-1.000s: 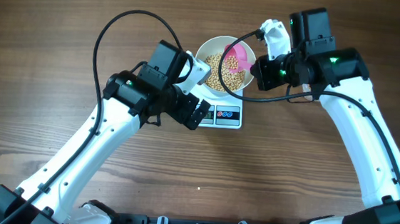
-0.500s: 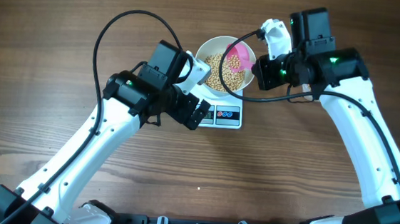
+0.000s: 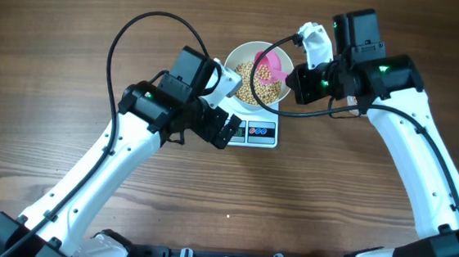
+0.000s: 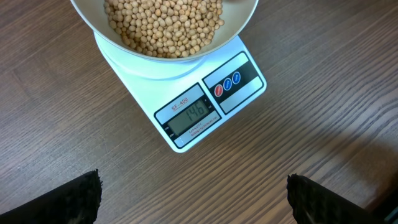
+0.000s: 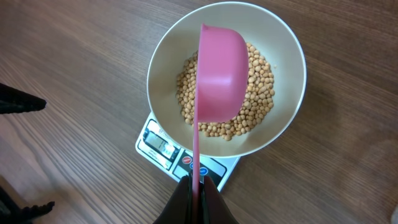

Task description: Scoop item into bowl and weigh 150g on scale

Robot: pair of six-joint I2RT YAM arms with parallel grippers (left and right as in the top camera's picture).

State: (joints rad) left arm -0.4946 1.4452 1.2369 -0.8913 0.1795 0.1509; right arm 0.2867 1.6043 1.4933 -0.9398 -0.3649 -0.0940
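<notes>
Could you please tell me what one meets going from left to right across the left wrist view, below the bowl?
A dark fingertip at the lower left → the scale's display → its red and blue buttons → the other dark fingertip at the lower right.

White round bowl (image 5: 283, 43) upright on scale platform, part-filled with pale tan soybeans (image 4: 165, 25). White square scale (image 4: 149, 87) flat on wooden worktop (image 4: 311, 130); display (image 4: 189, 118) reads 146.

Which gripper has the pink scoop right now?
The right gripper, fingers shut on the pink scoop over the bowl; the left gripper is open, empty.
</notes>
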